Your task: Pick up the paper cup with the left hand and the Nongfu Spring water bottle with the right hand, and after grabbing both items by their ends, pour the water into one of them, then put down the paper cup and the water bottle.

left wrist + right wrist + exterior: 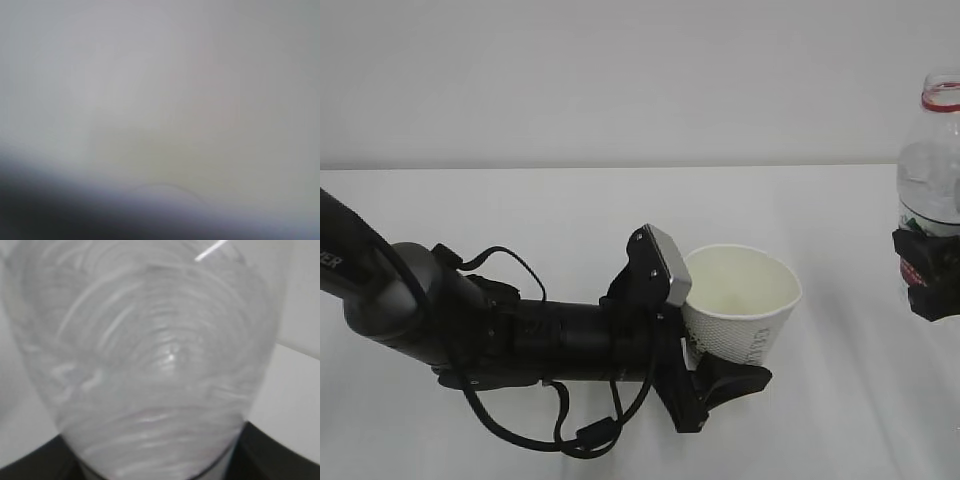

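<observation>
Paper cup (740,300) sits upright near the middle of the white table (520,210), its mouth open and its inside pale. Only the exterior view shows it clearly; the left wrist view is a grey blur with a dark band low down. The left hand (715,375) reaches in from the left, its black fingers closed around the cup's lower part. At the right edge of the exterior view the Nongfu Spring water bottle (932,160) stands upright, held off the table, its red neck ring at the top and the right hand (928,272) clamped on its labelled waist. The right wrist view fills with the bottle's clear ribbed body (150,365). Bare table lies between cup and bottle, which are well apart.
</observation>
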`<state>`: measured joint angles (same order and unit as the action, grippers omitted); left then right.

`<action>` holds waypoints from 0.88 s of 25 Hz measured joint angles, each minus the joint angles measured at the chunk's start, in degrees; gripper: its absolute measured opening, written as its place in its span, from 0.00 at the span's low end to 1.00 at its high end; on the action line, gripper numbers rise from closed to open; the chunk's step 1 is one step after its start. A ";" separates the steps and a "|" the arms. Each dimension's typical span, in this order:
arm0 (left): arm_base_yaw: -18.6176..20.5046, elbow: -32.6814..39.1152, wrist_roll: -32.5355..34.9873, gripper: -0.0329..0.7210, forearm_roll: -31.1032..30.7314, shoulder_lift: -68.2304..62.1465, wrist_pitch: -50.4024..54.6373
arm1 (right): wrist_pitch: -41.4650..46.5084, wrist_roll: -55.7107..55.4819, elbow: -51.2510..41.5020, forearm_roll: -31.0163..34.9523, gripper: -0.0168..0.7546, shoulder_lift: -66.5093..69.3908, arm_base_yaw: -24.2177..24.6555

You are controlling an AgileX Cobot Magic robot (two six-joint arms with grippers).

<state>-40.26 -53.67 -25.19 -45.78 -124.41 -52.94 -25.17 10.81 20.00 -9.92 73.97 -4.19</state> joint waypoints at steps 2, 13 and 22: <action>0.00 0.00 0.00 0.74 -1.05 0.00 0.00 | 0.00 1.83 0.00 0.00 0.57 0.00 0.00; 0.00 0.00 0.00 0.74 -1.52 0.00 0.00 | 0.00 9.08 0.00 0.00 0.57 0.00 0.00; 0.00 0.00 0.00 0.74 -1.94 0.00 -0.55 | 0.00 14.89 0.00 0.00 0.57 0.00 0.00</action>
<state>-40.26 -53.67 -25.19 -47.73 -124.41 -53.49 -25.17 25.69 20.00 -9.92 73.97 -4.19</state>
